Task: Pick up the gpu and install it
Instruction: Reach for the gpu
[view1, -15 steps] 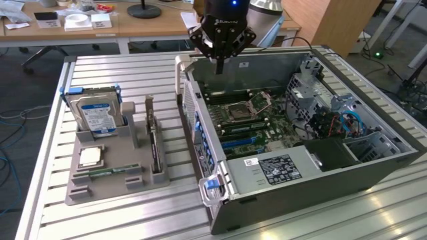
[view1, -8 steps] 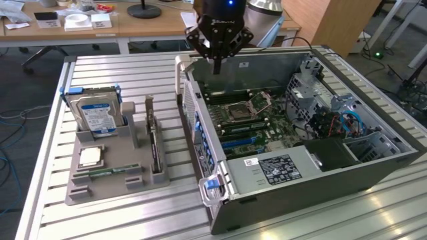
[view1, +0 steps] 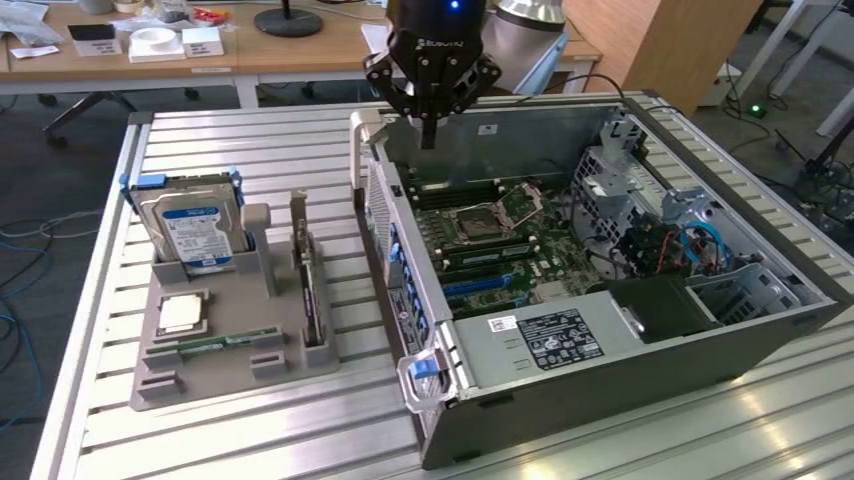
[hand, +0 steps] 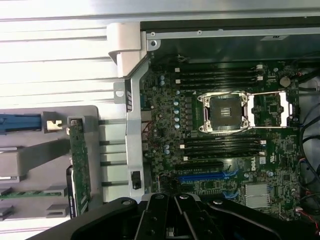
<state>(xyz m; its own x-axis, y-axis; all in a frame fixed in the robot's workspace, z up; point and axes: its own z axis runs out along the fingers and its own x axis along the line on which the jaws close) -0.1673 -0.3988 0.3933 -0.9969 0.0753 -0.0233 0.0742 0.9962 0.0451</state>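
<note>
The gpu stands on its edge in a slot of the grey holder, to the exterior view's left of the open computer case. From the wrist it is a thin green card beside the case's side wall. My gripper hangs above the case's far corner, well away from the gpu, its black fingers shut with nothing between them. Its fingers come together over the motherboard, near the blue expansion slots.
The holder also carries a silver hard drive in a blue frame, a processor chip and a memory stick. Inside the case are a drive cage with cables and a power supply. Desks stand behind the slatted table.
</note>
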